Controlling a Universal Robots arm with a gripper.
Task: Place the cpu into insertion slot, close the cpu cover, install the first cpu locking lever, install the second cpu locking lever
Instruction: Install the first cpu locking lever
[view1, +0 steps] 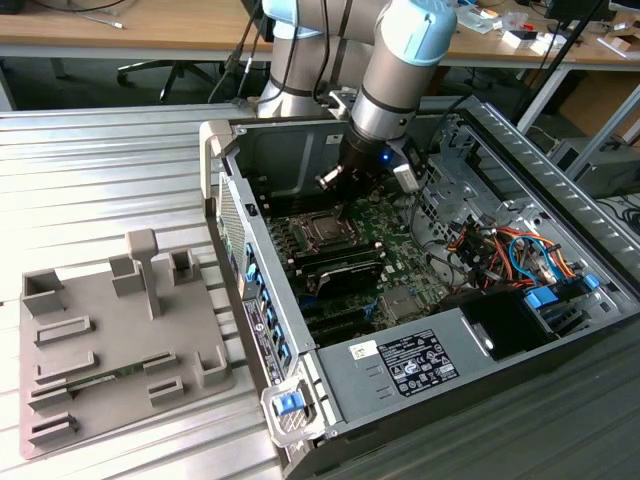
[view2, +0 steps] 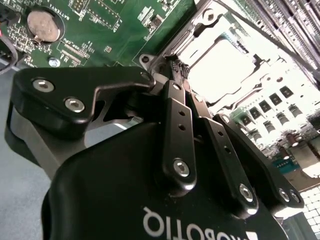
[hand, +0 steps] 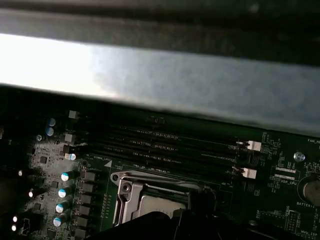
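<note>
Exterior view: my arm reaches down into an open computer case (view1: 420, 300) lying on a ribbed metal worktop (view1: 100, 170); my claw (view1: 342, 205) hangs right over the insertion slot (view1: 322, 232) on the green motherboard (view1: 400, 245).
CPU: in the second wrist view a pale, dull silver square, the cpu (view2: 222, 67), sits flat inside the socket; it glares almost white.
CPU cover: a thin silver frame, the cpu cover (view2: 192, 37), lies down around the chip, its window showing the metal top; in the first wrist view its rim (hand: 150, 187) is a bright border around grey.
Claw state: in the second wrist view my black fingers (view2: 175, 107) stand close together with their tips at the socket's edge; whether they pinch a lever or merely touch, I cannot tell.
Edges: from the socket in the exterior view, the case's back wall (view1: 285, 150) rises at 12 o'clock, and the side panel with blue tabs (view1: 262, 300) runs at 8 o'clock.
Open room: the board at 4 o'clock of the socket is low; cables (view1: 500, 250) crowd 3 o'clock.
Nearby: long black memory slots (hand: 165, 147) run just beside the socket; a grey fixture tray (view1: 110, 340) sits well apart at 9 o'clock.
Hidden: my own body covers the socket's near side in both wrist views; the locking levers are hard to make out.
</note>
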